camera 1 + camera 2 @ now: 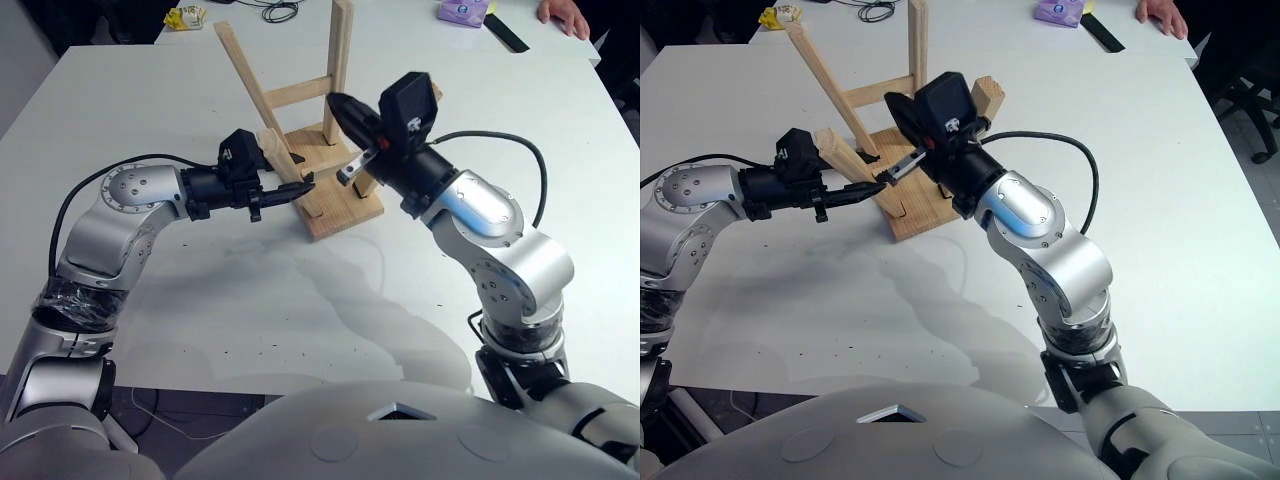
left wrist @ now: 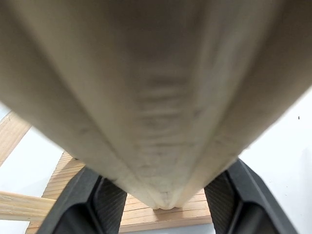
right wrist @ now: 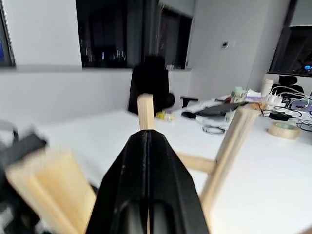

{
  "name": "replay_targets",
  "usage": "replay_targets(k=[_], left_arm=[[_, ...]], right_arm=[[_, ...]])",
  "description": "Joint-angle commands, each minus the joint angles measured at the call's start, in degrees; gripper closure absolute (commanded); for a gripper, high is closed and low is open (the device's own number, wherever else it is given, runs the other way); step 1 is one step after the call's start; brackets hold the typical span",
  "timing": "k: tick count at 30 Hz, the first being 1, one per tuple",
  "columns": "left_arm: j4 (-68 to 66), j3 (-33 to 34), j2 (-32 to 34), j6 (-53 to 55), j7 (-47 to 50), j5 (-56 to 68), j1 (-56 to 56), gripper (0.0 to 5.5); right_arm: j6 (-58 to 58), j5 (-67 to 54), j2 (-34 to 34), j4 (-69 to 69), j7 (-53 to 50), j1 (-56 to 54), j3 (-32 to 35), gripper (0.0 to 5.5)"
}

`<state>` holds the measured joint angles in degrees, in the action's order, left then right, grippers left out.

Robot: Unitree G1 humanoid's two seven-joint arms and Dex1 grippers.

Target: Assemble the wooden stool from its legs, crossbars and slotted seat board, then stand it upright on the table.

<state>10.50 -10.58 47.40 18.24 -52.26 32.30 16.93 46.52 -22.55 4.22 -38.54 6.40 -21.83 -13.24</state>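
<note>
Head stereo downward, wrists near stool [image 1: 335, 207]

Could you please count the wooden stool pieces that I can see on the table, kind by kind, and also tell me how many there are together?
Legs: 4
Crossbars: 2
Seat board: 1
Total: 7

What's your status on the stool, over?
Left gripper shut on a leg at the seat board. Right gripper shut, beside a crossbar. Four upright legs standing.
</note>
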Motion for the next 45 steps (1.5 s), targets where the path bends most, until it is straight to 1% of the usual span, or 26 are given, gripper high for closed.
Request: replay_targets(k=[1,2,4,6,8,12,17,19,20,22,24,25,26,28,37,40,44,45], left_arm=[[-2.72,-7.29,1.46,8.48,-2.52,-5.24,-6.95,3.45],[-2.52,-7.67,1.62,8.68,-2.8,-5.33,-6.93,3.45],[-3.33,-8.69,1.69,8.76,-3.81,-6.0,-5.84,3.45],[-3.86,-9.44,1.73,8.93,-4.57,-6.4,-4.88,3.45],[-4.12,-9.7,1.72,9.01,-4.6,-6.46,-4.57,3.45],[-4.42,-9.84,1.59,9.13,-4.41,-6.32,-4.17,3.45],[-6.3,-10.6,1.38,8.44,-5.15,-7.04,-2.68,3.45],[-7.07,-11.15,1.31,8.08,-5.66,-7.34,-2.03,3.45],[-7.23,-11.36,1.33,7.99,-5.83,-7.43,-1.9,3.45],[-7.4,-11.58,1.39,7.99,-5.88,-7.4,-1.74,3.45],[-7.67,-11.77,1.36,8.14,-6.05,-7.35,-1.28,3.45],[-7.82,-11.96,1.38,8.19,-6.24,-7.44,-1.02,3.45],[-7.95,-12.12,1.42,8.21,-6.41,-7.57,-0.82,3.45],[-8.09,-12.46,1.67,8.17,-6.66,-7.89,-0.58,3.45],[-8.07,-13.67,1.83,8.89,-6.59,-8.78,0.27,3.45],[-8.26,-13.98,1.63,8.92,-6.43,-8.99,0.4,3.45],[-8.61,-14.26,1.51,9.08,-6.39,-9.19,0.67,3.45],[-8.73,-14.36,1.47,9.17,-6.37,-9.25,0.76,3.45]], right_arm=[[-1.78,4.75,4.66,5.94,1.87,3.34,-3.61,5.5],[-0.73,7.8,8.0,7.92,2.39,4.2,-7.15,5.5],[2.04,11.06,11.66,10.0,2.68,5.58,-11.29,5.5],[2.47,12.85,12.7,10.35,3.09,5.96,-13.37,5.5],[2.16,13.39,11.92,9.8,3.21,5.85,-13.52,5.5],[1.91,9.94,6.94,4.7,3.25,3.33,-8.53,5.5],[-2.57,2.99,-5.39,2.99,-2.57,-7.74,6.2,5.5],[-3.43,2.78,-6.56,3.45,-3.32,-7.72,7.49,5.5],[-3.74,3.42,-5.88,3.69,-2.77,-6.31,6.51,5.5],[-3.08,6.06,-1.81,5.29,-0.73,-2.12,1.76,5.5],[3.01,10.13,5.71,8.89,0.62,2.74,-6.23,5.5],[4.06,12.42,9.22,10.44,1.49,4.93,-9.9,5.5],[4.74,13.59,11.31,11.19,2.24,6.36,-12.14,5.5],[5.42,14.17,12.05,10.46,2.79,7.87,-13.42,5.5],[6.02,12.39,7.36,4.87,2.8,5.1,-8.97,5.5],[3.82,11.99,4.44,3.78,2.03,2.98,-6.06,5.5],[-0.77,10.62,-0.65,3.68,0.07,-1.48,0.31,5.5],[-1.25,10.75,-0.88,4.51,0.2,-1.6,0.59,5.5]])
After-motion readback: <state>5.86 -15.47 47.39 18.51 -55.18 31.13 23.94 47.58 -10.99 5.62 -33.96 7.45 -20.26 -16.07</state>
